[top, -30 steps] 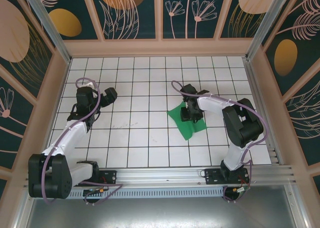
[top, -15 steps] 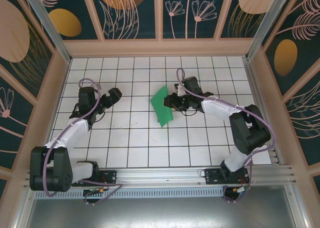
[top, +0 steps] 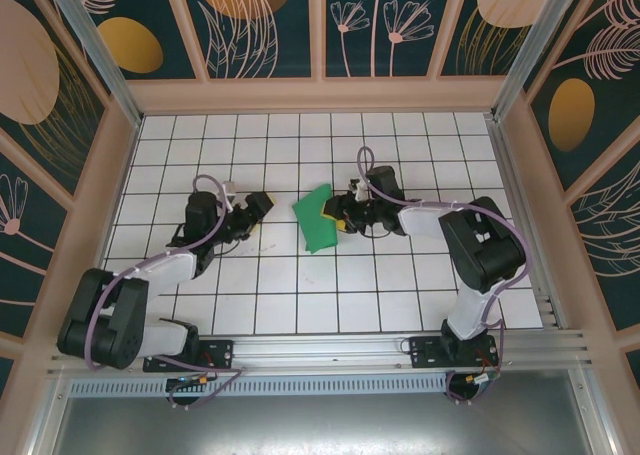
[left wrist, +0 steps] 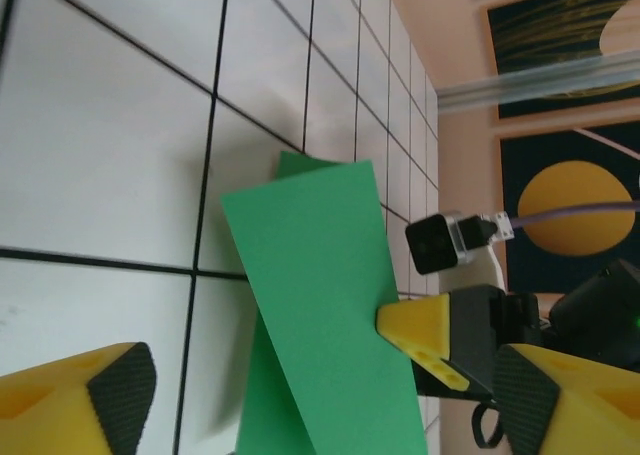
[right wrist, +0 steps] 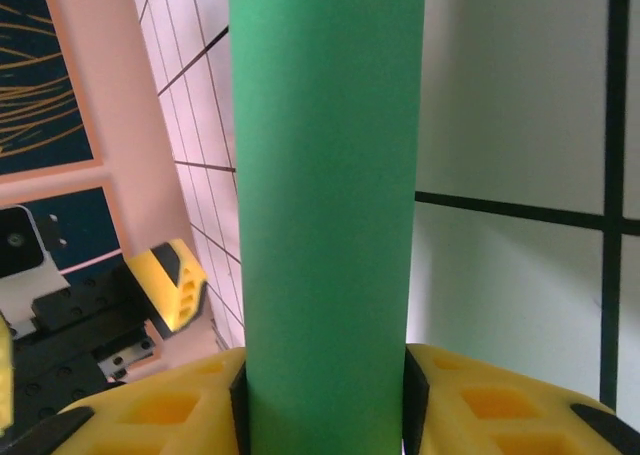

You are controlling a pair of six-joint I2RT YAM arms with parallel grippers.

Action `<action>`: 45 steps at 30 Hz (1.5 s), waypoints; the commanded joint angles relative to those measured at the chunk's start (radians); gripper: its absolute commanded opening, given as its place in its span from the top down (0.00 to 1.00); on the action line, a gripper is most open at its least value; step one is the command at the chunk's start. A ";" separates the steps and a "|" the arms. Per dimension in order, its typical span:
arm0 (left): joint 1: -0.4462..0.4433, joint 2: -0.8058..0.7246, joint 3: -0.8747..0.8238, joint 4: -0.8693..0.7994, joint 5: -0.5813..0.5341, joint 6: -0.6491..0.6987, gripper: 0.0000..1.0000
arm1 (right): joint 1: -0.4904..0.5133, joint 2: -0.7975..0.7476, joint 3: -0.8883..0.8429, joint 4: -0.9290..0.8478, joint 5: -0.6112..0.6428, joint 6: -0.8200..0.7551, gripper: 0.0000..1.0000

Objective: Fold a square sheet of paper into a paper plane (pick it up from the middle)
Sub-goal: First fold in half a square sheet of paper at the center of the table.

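The square sheet of paper (top: 318,220) is bright green and lifted off the tiles near the table's middle, bent into a curve. My right gripper (top: 341,215) is shut on its right side. In the right wrist view the curved sheet (right wrist: 325,175) is squeezed between the two yellow fingers (right wrist: 160,415) of my right gripper (right wrist: 325,420). My left gripper (top: 258,207) is open just left of the sheet, apart from it. In the left wrist view the sheet (left wrist: 320,285) stands ahead between the spread fingertips (left wrist: 120,395) of my left gripper (left wrist: 325,400). One yellow right finger (left wrist: 420,330) presses the sheet's edge.
White grid tiles (top: 260,275) cover the table. Wooden walls with dark leaf panels (top: 260,25) close it in at the back and both sides. A metal rail (top: 330,350) runs along the near edge by the arm bases.
My right gripper has lifted the sheet off the tiles and carried it left, towards the middle. My left arm has swung right, up close to the sheet.
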State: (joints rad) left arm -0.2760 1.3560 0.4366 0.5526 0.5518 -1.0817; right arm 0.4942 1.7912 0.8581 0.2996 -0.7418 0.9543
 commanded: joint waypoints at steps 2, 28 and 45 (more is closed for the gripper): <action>-0.069 0.065 -0.006 0.172 0.028 -0.092 0.19 | -0.013 0.012 -0.027 0.108 -0.041 0.067 0.55; -0.211 0.265 -0.008 0.386 -0.086 -0.258 0.36 | -0.045 0.023 -0.093 0.252 -0.084 0.182 0.54; -0.230 0.387 0.018 0.621 0.005 -0.364 0.51 | -0.015 0.044 -0.094 0.313 -0.124 0.215 0.54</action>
State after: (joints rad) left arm -0.4980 1.7248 0.4397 1.1053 0.5411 -1.4300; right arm 0.4633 1.8187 0.7700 0.5621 -0.8337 1.1587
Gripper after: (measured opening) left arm 0.497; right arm 0.460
